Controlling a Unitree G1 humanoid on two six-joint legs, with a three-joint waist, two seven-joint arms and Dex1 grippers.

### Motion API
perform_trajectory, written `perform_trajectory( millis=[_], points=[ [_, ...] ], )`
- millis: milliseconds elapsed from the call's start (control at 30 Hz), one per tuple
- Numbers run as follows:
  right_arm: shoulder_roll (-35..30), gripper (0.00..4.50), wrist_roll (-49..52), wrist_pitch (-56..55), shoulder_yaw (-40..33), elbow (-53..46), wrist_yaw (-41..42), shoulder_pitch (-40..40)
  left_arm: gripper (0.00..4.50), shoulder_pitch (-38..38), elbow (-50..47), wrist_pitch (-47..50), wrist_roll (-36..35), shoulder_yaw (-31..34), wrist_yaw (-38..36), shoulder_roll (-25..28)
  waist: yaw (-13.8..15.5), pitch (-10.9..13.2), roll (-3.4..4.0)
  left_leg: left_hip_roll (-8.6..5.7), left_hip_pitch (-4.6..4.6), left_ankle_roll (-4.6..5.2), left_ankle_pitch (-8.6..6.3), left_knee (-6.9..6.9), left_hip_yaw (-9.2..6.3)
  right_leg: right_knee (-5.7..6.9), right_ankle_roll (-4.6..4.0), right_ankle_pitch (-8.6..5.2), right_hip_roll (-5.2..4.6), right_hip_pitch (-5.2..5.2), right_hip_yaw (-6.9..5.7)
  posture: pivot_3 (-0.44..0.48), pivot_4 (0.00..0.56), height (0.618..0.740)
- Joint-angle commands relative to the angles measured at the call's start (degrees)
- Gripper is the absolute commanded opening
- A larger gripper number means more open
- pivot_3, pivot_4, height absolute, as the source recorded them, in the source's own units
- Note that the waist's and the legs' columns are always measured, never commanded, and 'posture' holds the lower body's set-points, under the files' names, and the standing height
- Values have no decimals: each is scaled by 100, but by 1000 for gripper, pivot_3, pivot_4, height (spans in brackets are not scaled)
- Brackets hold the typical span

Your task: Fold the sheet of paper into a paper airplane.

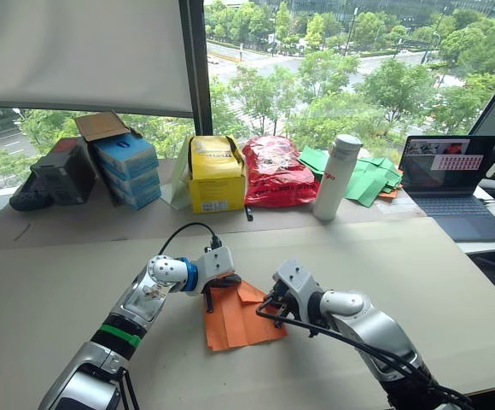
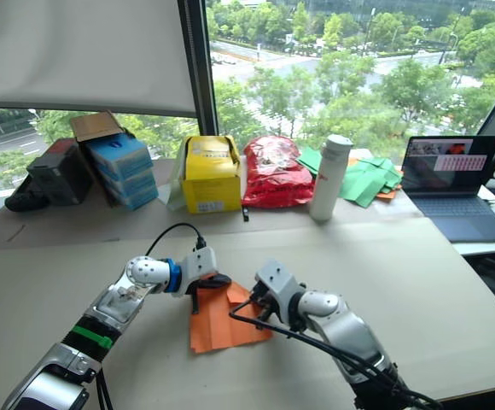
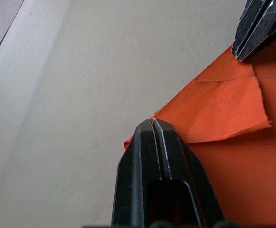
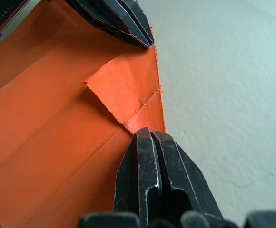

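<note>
The orange sheet of paper [image 1: 235, 323] lies flat on the beige table [image 1: 77, 273], its far corner folded over into a small flap [image 4: 123, 88]. My left gripper [image 1: 216, 289] is shut, its tips resting on the sheet's far left edge [image 3: 152, 122]. On the right edge beside the flap, my right gripper [image 1: 270, 307] is also shut, its fingertips [image 4: 147, 135] pressing on the paper. The two grippers flank the flap, a short gap apart. No finished paper airplane shape is visible.
Along the window ledge stand blue boxes [image 1: 128, 166], a yellow box [image 1: 216, 175], a red bag [image 1: 277, 171], a white bottle [image 1: 337, 175] and green paper pieces [image 1: 369, 178]. A laptop [image 1: 448, 184] sits at the far right.
</note>
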Motion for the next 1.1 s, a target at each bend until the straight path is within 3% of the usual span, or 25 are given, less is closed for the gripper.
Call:
perform_trajectory(
  millis=[33,367,667,933,1033,1100],
  points=[
    [-147,25,59,452,40,106,-89,238,0,12,86,19,105,-59,-36,40,5,0,0,0,-1,0,0,1,0,0,0,0,0,0,0,0,150,740],
    [125,25,810,-118,-842,-650,-31,-123,0,-47,189,-55,108,-45,-13,22,9,3,4,0,-11,25,-15,9,0,3,1,0,1,-9,1,0,150,740],
    [155,25,435,-1205,107,521,246,-793,0,-26,98,-30,105,-4,46,27,-39,4,4,0,-11,24,-14,10,3,3,1,1,1,-10,-1,0,150,740],
    [53,25,-188,-1625,859,1433,278,-716,0,158,-317,251,-35,302,277,145,-54,4,4,0,-14,-5,2,11,5,4,2,1,1,-14,6,0,150,740],
    [54,25,-275,-1692,932,1574,322,-635,0,360,-723,619,-301,654,412,189,-72,4,5,2,-12,-2,1,8,4,8,2,1,3,-16,8,0,150,740],
    [89,25,-302,-1703,926,1596,321,-626,0,557,-1172,1215,-812,1220,550,137,-71,4,5,4,-12,1,-1,8,1,9,2,1,3,-16,7,0,150,740]
  ],
)
